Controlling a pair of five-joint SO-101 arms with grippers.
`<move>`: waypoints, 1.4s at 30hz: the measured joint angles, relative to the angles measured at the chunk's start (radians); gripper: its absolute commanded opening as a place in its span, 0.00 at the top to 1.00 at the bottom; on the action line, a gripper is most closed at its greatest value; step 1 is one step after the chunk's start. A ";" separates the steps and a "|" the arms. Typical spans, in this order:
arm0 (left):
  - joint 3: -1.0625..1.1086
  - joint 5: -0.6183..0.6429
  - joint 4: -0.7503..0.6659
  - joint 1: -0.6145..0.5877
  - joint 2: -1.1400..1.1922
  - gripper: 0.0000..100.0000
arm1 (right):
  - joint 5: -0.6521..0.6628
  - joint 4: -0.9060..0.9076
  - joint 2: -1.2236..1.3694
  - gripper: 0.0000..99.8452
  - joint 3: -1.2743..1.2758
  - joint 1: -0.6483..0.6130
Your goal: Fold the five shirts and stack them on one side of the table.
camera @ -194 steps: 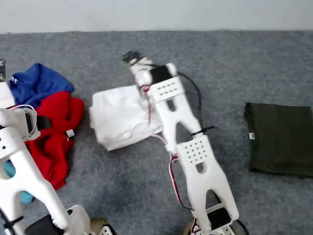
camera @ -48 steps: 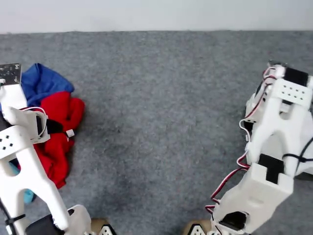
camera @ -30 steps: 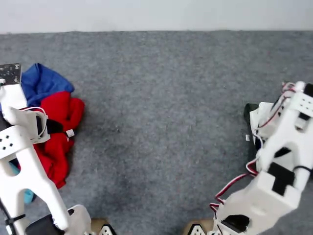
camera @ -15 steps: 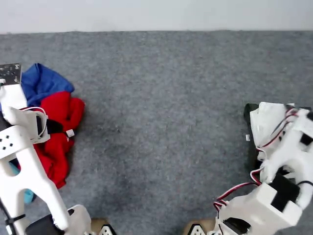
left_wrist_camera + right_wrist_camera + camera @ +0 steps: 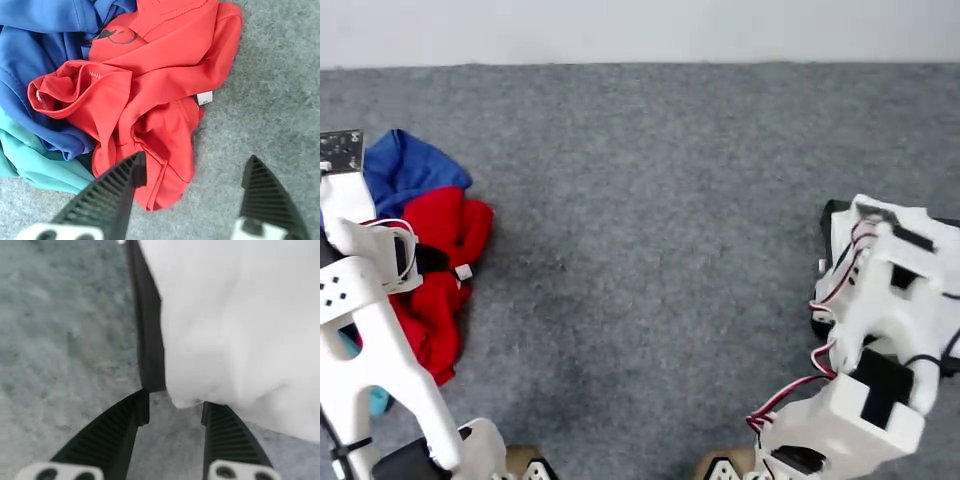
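Two piles sit well apart on the grey table (image 5: 650, 200). My right gripper (image 5: 175, 402) is over the pile on the right side. Its jaws are a little apart, and a corner of the white shirt (image 5: 240, 315) reaches just between the tips. I can see grey table through the gap, so nothing is pinched. The white shirt lies on top of the dark shirt (image 5: 147, 340), whose edge sticks out beside it. My left gripper (image 5: 196, 162) hangs over the other pile with its jaws wide apart. The red shirt (image 5: 150, 75) lies right under it, partly on the blue shirt (image 5: 45, 30), and a teal shirt (image 5: 30, 165) peeks out beside them. A wide stretch of grey table runs between the two piles. The far edge of the table meets a pale wall (image 5: 640, 30).
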 measured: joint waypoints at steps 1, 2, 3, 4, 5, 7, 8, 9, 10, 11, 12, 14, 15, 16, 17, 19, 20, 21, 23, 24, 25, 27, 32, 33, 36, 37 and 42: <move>0.000 0.000 0.000 0.000 0.000 0.69 | 0.002 0.048 0.000 0.82 -0.040 -0.003; 0.000 0.000 0.000 0.000 0.000 0.69 | 0.005 0.103 0.000 0.82 -0.084 -0.005; 0.000 0.000 0.000 0.000 0.000 0.69 | 0.014 0.161 0.000 0.82 -0.132 -0.005; 0.000 0.000 0.000 0.000 0.000 0.69 | 0.023 0.218 0.000 0.82 -0.180 -0.005; 0.000 0.000 0.000 0.000 0.000 0.69 | 0.032 0.275 0.000 0.82 -0.229 -0.005; 0.000 0.000 0.000 0.000 0.000 0.69 | 0.063 0.367 0.000 0.82 -0.321 -0.005; 0.000 0.000 0.000 0.000 0.000 0.69 | 0.077 0.385 0.000 0.82 -0.356 -0.005; 0.000 0.000 0.000 0.000 0.000 0.69 | 0.091 0.388 0.000 0.82 -0.379 -0.005; 0.000 0.000 0.000 0.000 0.000 0.69 | 0.101 0.388 0.000 0.82 -0.391 -0.006; 0.000 0.000 0.000 0.000 0.000 0.69 | 0.110 0.388 0.000 0.82 -0.396 -0.009; 0.000 0.000 0.000 0.000 0.000 0.69 | 0.115 0.388 -0.002 0.82 -0.400 -0.014; 0.000 0.000 0.000 0.000 0.000 0.69 | 0.123 0.388 -0.003 0.82 -0.400 -0.017; 0.000 0.000 0.000 0.000 0.000 0.69 | 0.123 0.388 -0.003 0.82 -0.402 -0.015; 0.000 0.000 0.000 0.000 0.000 0.69 | 0.123 0.388 -0.003 0.82 -0.402 -0.014; 0.000 0.000 0.000 0.000 0.000 0.69 | 0.130 0.388 -0.003 0.82 -0.402 -0.014; 0.000 0.000 0.000 0.000 0.000 0.69 | 0.147 0.388 -0.020 0.82 -0.414 -0.014; 0.000 0.000 -0.002 0.000 0.000 0.69 | 0.150 0.388 -0.038 0.82 -0.427 -0.014; 0.000 0.000 -0.012 -0.003 0.000 0.69 | 0.153 0.388 -0.066 0.82 -0.450 -0.014; 0.000 0.000 -0.046 -0.020 0.000 0.69 | 0.157 0.388 -0.126 0.82 -0.499 -0.014; 0.000 0.000 -0.060 -0.031 0.000 0.69 | 0.157 0.388 -0.155 0.81 -0.526 -0.014; 0.000 0.000 -0.069 -0.040 0.000 0.69 | 0.157 0.388 -0.187 0.79 -0.554 -0.014; -0.008 0.000 -0.074 -0.054 0.015 0.69 | 0.172 0.388 -0.249 0.72 -0.601 -0.018; -0.192 0.017 -0.009 -0.100 0.190 0.69 | 0.224 0.388 -0.368 0.69 -0.644 -0.064; -0.249 0.021 0.018 -0.104 0.245 0.69 | 0.226 0.388 -0.382 0.70 -0.646 -0.072; -0.434 0.028 0.083 -0.117 0.434 0.69 | 0.227 0.390 -0.400 0.70 -0.647 -0.080; -0.497 0.031 0.104 -0.118 0.502 0.69 | 0.227 0.390 -0.400 0.70 -0.647 -0.080; -0.775 0.043 0.150 -0.121 0.796 0.69 | 0.218 0.390 -0.400 0.70 -0.647 -0.080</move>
